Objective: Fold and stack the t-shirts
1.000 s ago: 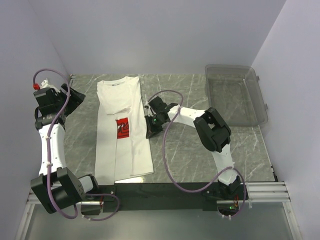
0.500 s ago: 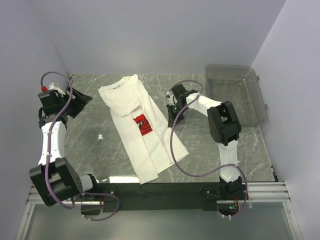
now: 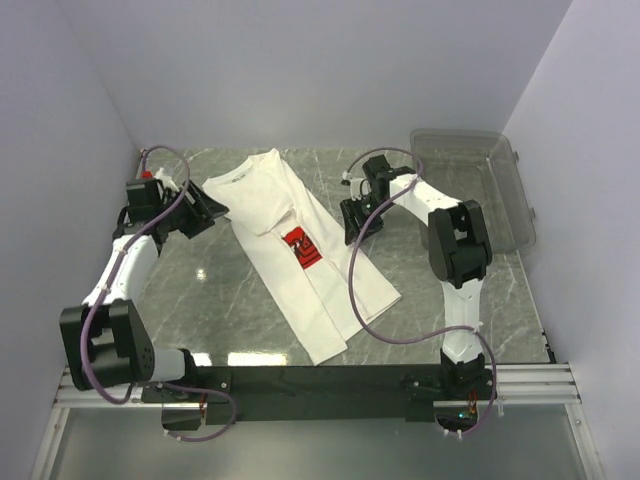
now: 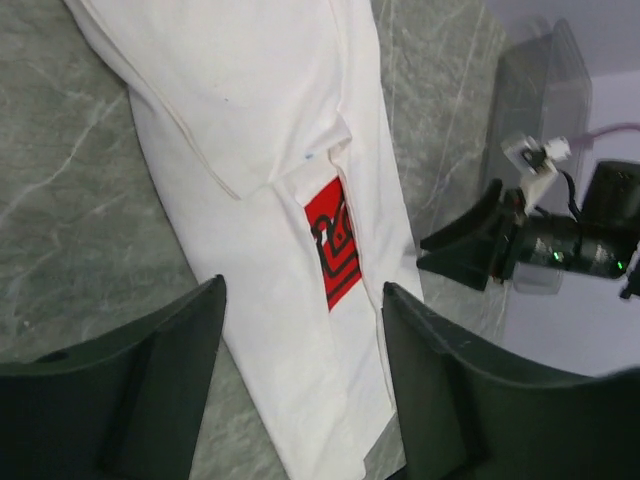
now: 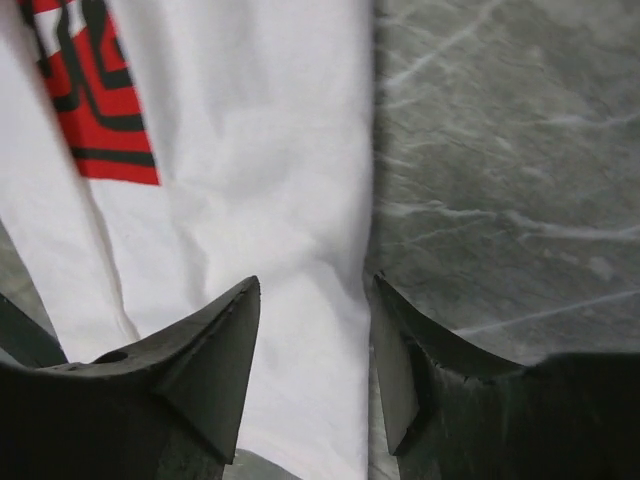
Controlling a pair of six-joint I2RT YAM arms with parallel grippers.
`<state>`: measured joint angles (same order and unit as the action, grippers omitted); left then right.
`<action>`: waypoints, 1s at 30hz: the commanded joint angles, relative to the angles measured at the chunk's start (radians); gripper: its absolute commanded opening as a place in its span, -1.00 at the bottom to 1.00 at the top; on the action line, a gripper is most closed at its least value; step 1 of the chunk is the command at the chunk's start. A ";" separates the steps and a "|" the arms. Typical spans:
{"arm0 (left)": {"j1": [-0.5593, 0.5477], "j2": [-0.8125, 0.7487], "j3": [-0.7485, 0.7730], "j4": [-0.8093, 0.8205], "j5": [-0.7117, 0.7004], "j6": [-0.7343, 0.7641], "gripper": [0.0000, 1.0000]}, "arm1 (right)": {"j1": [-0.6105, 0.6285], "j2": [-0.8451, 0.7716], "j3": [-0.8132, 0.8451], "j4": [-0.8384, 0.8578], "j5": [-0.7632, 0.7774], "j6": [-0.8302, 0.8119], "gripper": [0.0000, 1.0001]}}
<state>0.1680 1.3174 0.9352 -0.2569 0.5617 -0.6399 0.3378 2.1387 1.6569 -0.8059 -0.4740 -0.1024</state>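
The white t-shirt (image 3: 290, 255) lies folded into a long strip, slanting from its collar at the back left to its hem at the front right. Its red print (image 3: 300, 248) faces up. My left gripper (image 3: 207, 213) hovers open beside the shirt's left shoulder. In the left wrist view the shirt (image 4: 250, 200) and its print (image 4: 332, 240) show beyond the spread gripper (image 4: 302, 292), with nothing between the fingers. My right gripper (image 3: 353, 222) stands open over the shirt's right edge. The right wrist view shows that gripper (image 5: 314, 287) straddling the cloth edge (image 5: 300, 200).
A clear grey plastic bin (image 3: 470, 190) stands at the back right of the marble table (image 3: 180, 290), and it also shows in the left wrist view as the bin (image 4: 540, 90). Purple cables loop off both arms. The walls close in on the left and right.
The shirt has swung from straight to slanted, its hem going right. My right gripper moved back and right, and opened. My left gripper came right toward the shirt's shoulder.
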 commanded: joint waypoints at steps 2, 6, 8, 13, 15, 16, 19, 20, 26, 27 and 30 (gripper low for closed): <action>-0.018 0.118 0.013 0.112 -0.104 -0.062 0.20 | -0.014 -0.147 0.053 0.001 -0.130 -0.180 0.15; -0.093 0.187 0.050 0.168 -0.101 -0.116 -0.31 | -0.025 -0.233 0.084 -0.033 -0.320 -0.533 0.17; -0.178 0.181 0.073 0.154 -0.109 -0.052 -0.48 | -0.042 -0.291 0.069 -0.113 -0.456 -0.759 0.19; -0.392 -0.001 -0.030 0.191 -0.163 0.141 -0.88 | -0.081 -0.298 0.041 -0.522 -0.496 -1.592 0.28; -0.501 -0.137 -0.140 0.222 -0.198 0.166 -0.52 | -0.101 -0.273 0.061 -0.639 -0.482 -1.707 0.30; -0.533 -0.182 -0.179 0.241 -0.241 0.157 -0.24 | -0.109 -0.279 0.046 -0.639 -0.471 -1.700 0.30; -0.703 -0.340 -0.355 0.275 -0.322 0.126 0.43 | -0.144 -0.396 -0.116 -0.633 -0.376 -1.822 0.31; -0.750 -0.372 -0.386 0.281 -0.342 0.125 0.52 | -0.154 -0.419 -0.156 -0.627 -0.362 -1.841 0.32; -1.182 -0.457 -0.480 0.280 -0.540 0.109 0.66 | -0.212 -0.540 -0.362 -0.575 -0.302 -1.843 0.33; -1.241 -0.408 -0.474 0.269 -0.603 0.118 0.64 | -0.239 -0.552 -0.397 -0.561 -0.298 -1.843 0.33; -1.438 -0.241 -0.405 0.193 -0.759 0.117 0.60 | -0.282 -0.594 -0.463 -0.550 -0.296 -1.849 0.33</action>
<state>-1.1404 0.9524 0.4652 -0.0235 0.0174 -0.5346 0.0959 1.6043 1.2366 -1.3235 -0.7826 -1.8969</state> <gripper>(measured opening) 0.806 0.664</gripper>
